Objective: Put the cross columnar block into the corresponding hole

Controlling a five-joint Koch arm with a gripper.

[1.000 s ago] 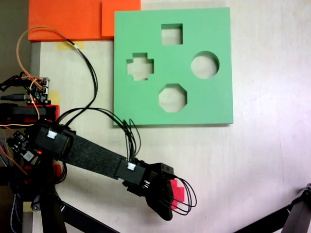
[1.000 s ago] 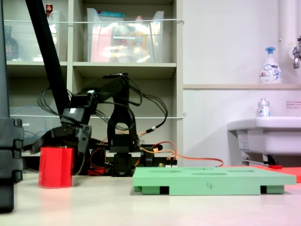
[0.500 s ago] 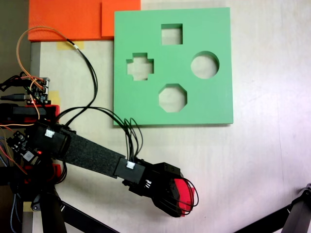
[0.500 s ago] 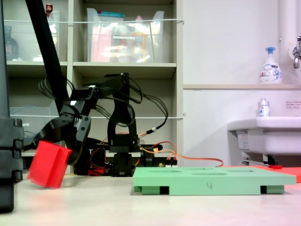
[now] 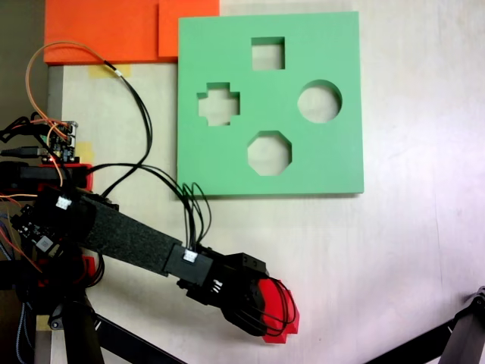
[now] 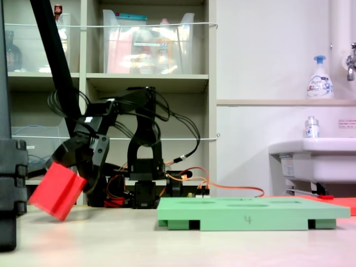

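At the lower middle of a fixed view from above, the end effector (image 5: 267, 312) is clamped on the cross columnar block (image 5: 279, 322). From the side, the cross columnar block (image 6: 56, 191) hangs tilted at the left, its lowest corner just clear of the counter (image 6: 183, 245). The green foam board (image 5: 333, 163) lies in the upper middle, well apart (bare counter between). Its corresponding hole (image 5: 219, 105) sits near the board's left edge, open.

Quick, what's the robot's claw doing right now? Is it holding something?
Gripper: closed on the red cross block, lifted and tilted above the table.
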